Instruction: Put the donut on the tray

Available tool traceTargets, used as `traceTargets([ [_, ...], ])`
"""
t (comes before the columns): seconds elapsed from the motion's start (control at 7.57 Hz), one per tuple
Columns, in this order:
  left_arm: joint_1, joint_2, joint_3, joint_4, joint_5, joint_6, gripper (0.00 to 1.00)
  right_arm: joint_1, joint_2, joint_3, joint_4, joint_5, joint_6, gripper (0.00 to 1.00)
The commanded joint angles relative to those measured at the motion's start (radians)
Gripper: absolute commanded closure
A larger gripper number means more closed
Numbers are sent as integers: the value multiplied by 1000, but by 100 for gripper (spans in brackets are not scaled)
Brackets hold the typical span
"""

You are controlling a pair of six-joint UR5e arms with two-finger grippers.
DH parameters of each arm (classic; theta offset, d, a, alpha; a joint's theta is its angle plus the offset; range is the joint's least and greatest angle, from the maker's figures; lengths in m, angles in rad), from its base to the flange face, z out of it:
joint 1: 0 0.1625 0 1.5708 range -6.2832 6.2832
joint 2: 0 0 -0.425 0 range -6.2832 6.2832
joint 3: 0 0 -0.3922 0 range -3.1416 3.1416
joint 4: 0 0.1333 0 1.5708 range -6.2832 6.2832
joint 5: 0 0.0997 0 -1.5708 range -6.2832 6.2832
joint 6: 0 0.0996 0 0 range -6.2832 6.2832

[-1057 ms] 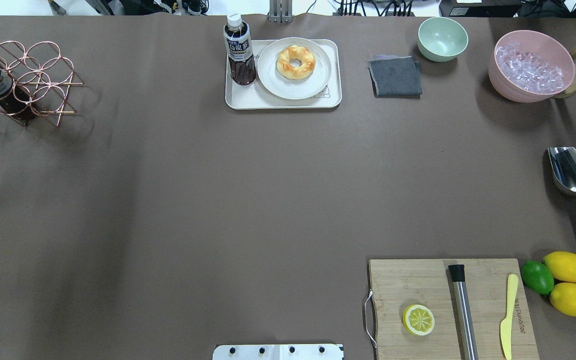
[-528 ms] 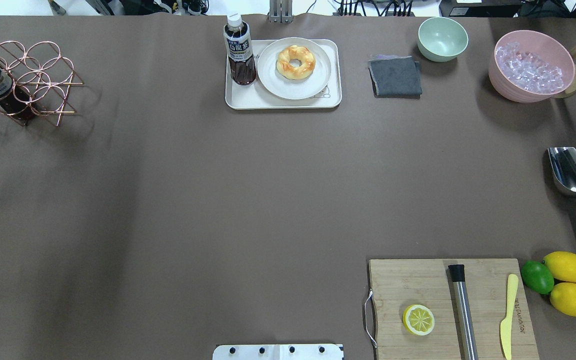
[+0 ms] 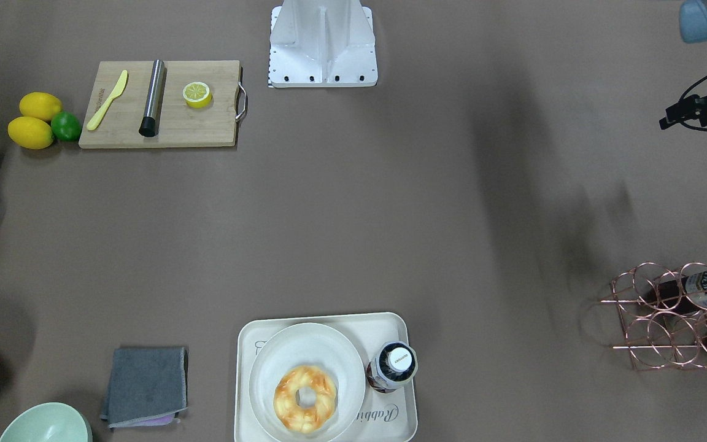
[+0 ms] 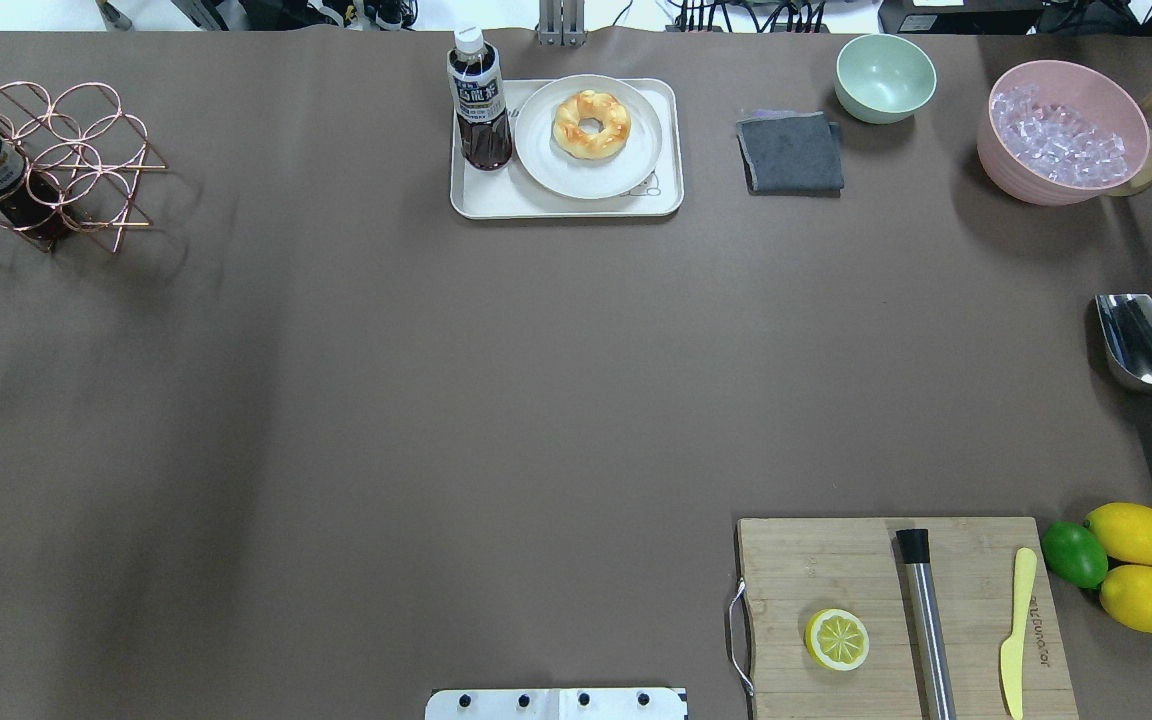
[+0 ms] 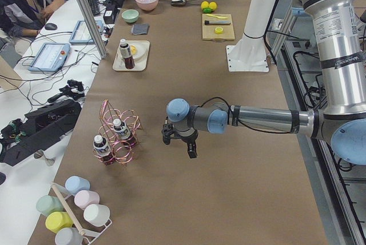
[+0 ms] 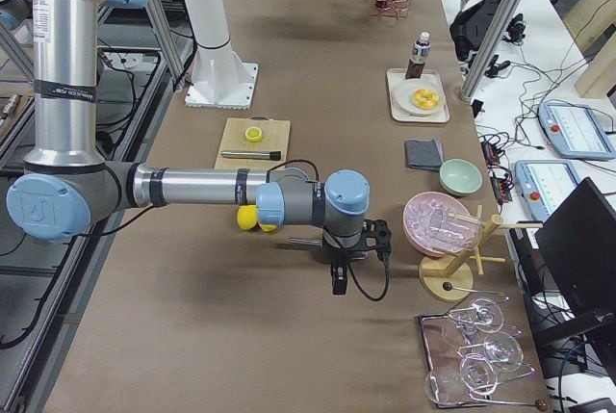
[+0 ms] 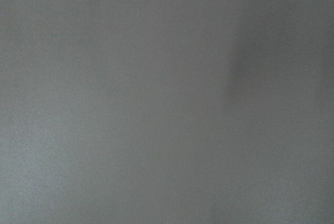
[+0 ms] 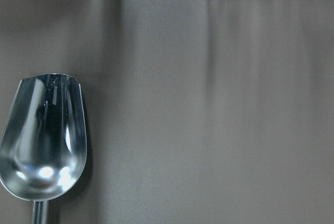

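The donut (image 4: 591,124) is golden-yellow and lies on a round white plate (image 4: 556,170). The plate sits on the cream tray (image 4: 496,205) at the far middle of the table. In the front-facing view the donut (image 3: 305,399) and the tray (image 3: 390,423) show at the bottom. My left gripper (image 5: 191,151) hangs over bare table near the table's left end, far from the tray. My right gripper (image 6: 339,283) hangs over the right end, near the scoop. Both are open. Both look empty.
A tea bottle (image 4: 479,100) stands on the tray beside the plate. A grey cloth (image 4: 791,152), a green bowl (image 4: 884,77) and a pink ice bowl (image 4: 1066,130) lie to the right. A metal scoop (image 4: 1141,345), a cutting board (image 4: 836,570) with a lemon half and a copper bottle rack (image 4: 46,165) are also there.
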Motion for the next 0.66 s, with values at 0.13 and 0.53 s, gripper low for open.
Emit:
traceTargets([
  [0.13,18,-1,2,1,0,0,2,1,-9,13,1,4,-8,0],
  [0.53,18,-4,0,-1,2,0,2,1,-9,9,1,0,-8,0],
])
